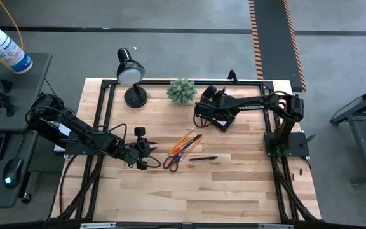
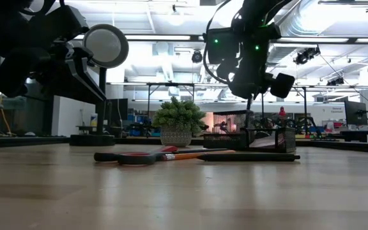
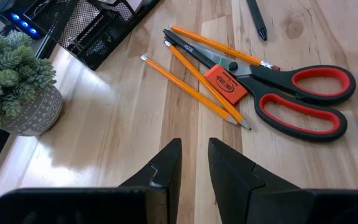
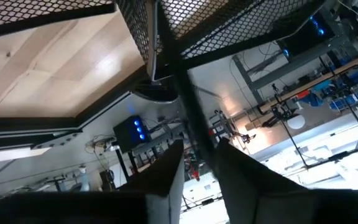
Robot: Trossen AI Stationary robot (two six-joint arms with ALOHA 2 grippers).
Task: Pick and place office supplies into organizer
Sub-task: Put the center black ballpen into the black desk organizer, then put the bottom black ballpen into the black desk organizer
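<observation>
1. Left wrist view puts the left gripper (image 3: 194,165) low over bare wood, fingers a narrow slit apart, holding nothing.
2. Just ahead, scissors (image 3: 291,93), pencils (image 3: 197,78) and an orange eraser (image 3: 225,84) lie crossed and touching; a pinch there could drag a neighbour along or skate a pencil off.
3. Beyond them, a dark pen (image 1: 203,158) lies apart.
4. Farthest, the right gripper (image 4: 197,165), nearly closed around a dark stick, hangs at the organizer (image 1: 216,109) mesh beside the plant (image 1: 182,90); it could snag and tip it.

bare wood (image 1: 170,191) near side, lamp (image 1: 131,71) & plant (image 1: 182,91) block far edge
</observation>
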